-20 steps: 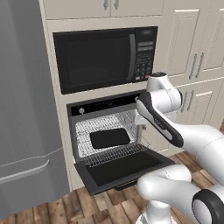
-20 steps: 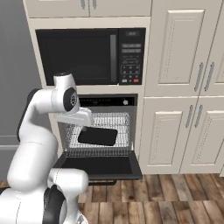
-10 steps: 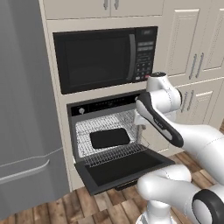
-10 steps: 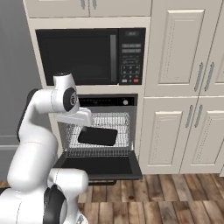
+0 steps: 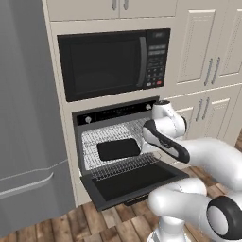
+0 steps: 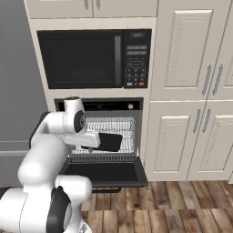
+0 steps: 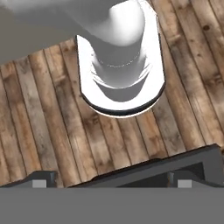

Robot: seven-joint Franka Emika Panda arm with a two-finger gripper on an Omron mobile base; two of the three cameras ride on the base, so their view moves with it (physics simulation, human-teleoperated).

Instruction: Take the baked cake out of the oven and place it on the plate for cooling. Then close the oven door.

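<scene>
The oven (image 5: 118, 113) stands open in the wall below the microwave. Its oven door (image 5: 137, 182) is dropped flat toward me, seen from the other side as oven door (image 6: 104, 173). A flat dark pan (image 5: 119, 148) lies on the wire rack (image 5: 124, 165) inside; I cannot tell whether the cake is in it. My arm is folded in front of the oven's right side. In the hand view my gripper (image 7: 111, 183) is open and holds nothing, pointing down at the wooden floor (image 7: 52, 127). The plate is out of view.
A black microwave (image 5: 104, 61) sits above the oven. A grey fridge (image 5: 23, 118) stands to the left. Cream cabinet doors (image 6: 182, 136) run to the right. The open door juts out over the wooden floor (image 6: 182, 205).
</scene>
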